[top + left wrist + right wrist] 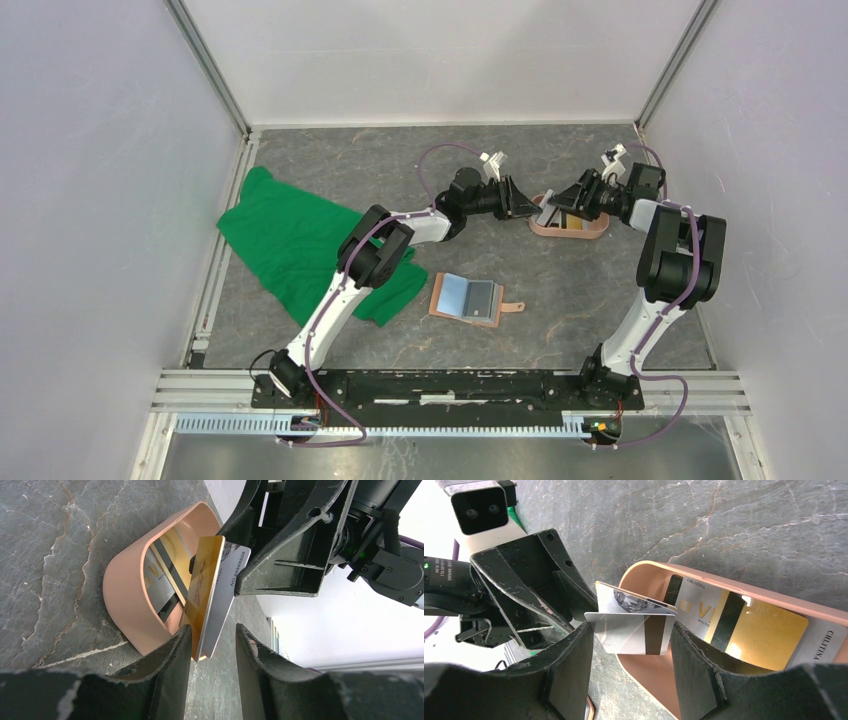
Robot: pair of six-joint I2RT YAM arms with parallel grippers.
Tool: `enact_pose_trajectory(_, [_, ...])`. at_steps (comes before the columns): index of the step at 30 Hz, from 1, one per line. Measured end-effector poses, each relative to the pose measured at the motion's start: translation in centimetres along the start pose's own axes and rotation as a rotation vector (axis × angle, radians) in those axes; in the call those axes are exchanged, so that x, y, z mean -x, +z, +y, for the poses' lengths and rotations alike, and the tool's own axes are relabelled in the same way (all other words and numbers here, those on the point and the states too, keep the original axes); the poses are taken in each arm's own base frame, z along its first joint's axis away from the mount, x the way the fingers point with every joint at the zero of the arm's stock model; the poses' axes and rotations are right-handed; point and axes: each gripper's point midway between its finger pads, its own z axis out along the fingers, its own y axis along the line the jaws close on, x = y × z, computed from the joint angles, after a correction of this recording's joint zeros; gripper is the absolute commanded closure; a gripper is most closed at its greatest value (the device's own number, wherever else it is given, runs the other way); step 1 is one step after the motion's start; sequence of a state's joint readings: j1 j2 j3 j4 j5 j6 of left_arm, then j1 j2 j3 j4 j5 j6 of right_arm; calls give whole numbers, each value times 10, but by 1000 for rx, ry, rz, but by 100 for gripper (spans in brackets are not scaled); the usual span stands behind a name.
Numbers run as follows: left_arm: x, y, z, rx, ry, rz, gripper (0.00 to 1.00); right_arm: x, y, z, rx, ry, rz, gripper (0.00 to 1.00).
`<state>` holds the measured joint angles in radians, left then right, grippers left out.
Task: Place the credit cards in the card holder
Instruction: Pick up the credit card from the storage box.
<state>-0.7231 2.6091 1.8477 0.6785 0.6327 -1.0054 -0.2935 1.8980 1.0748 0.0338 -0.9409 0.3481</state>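
Grey, stone-patterned table [400, 170] seen from above: the tan card holder [467, 298] lies open and flat at centre frame, blue-grey pockets up, strap tab pointing right. A crumpled green cloth [300, 240] covers the left side. At upper right, the left gripper [522, 200] and right gripper [572, 198] face each other over the left end of a salmon-pink oval tray [570, 232], well apart from the card holder.

Left wrist view: two credit cards [212, 587], one gold and one silver with printed digits, stand on edge together at the tray's rim. The left gripper's fingers [175, 655] are spread to either side of the pair at the bottom of the frame; the gold card sits against the left one, while a clear gap separates the silver card from the other. The right gripper's black finger meets the cards' upper edge at right of centre.

Right wrist view: the same pair spans the space between the right gripper's fingers [574, 660] at lower centre, both side edges against the pads, which appear to pinch the cards edgewise. Behind them, more cards [749, 625], gold and white with dark stripes, lie flat in the tray at right.
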Motion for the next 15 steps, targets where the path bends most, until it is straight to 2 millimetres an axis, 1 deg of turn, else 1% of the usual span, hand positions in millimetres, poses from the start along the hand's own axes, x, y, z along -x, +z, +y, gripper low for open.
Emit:
enact_pose_trajectory(7, [0, 0, 0, 0, 0, 1, 56, 0, -3, -9, -37, -16, -1, 46])
enact_pose_trajectory(15, [0, 0, 1, 8, -6, 5, 56, 4, -9, -20, -89, -43, -5, 46])
